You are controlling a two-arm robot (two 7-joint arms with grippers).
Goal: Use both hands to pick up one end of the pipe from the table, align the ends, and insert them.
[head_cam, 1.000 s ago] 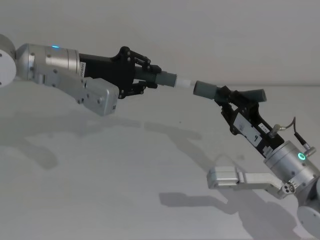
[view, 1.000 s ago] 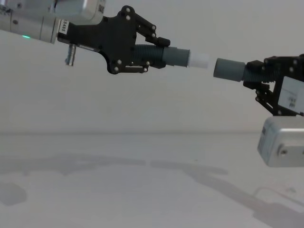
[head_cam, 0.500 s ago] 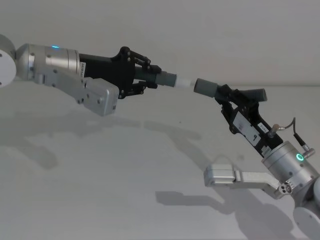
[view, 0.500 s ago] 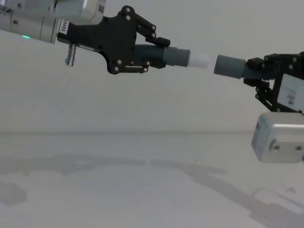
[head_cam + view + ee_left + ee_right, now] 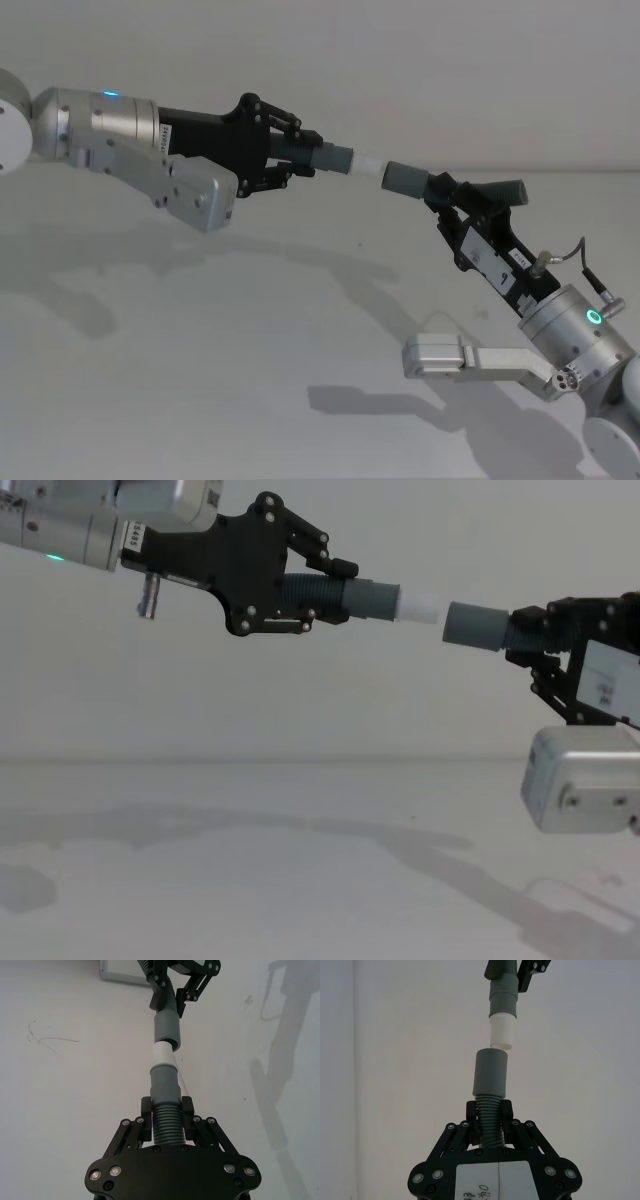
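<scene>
Nearest in head view: R black multi-link plastic gripper (image 5: pixel 452 203) on silver arm w/ green ring, clamped on ribbed body of dark grey flexible hose piece (image 5: pixel 440 187), just behind its smooth grey cuff (image 5: pixel 402 178). Free tail of that hose sticking out behind gripper, up and to the right.

Farther, on the left: L black multi-link gripper (image 5: pixel 290 150), clamped on ribbed section of second dark grey hose piece (image 5: pixel 322 158), short white tip (image 5: pixel 367 166) protruding toward the other cuff. Both pieces held in air, well above plain white matte table (image 5: pixel 250 360).

Chest view: white tip right at mouth of R cuff, touching or just short of it, can't tell which. Roughly in line; R wrist view suggests slight offset.

Handling, as judged: light, ribbed parts soft and bendy, cuffs stiffer. Best held close behind cuffs, as now, so ends don't droop or buckle when pushed. Smooth cuffs likely slippery; ribs give better bite.
</scene>
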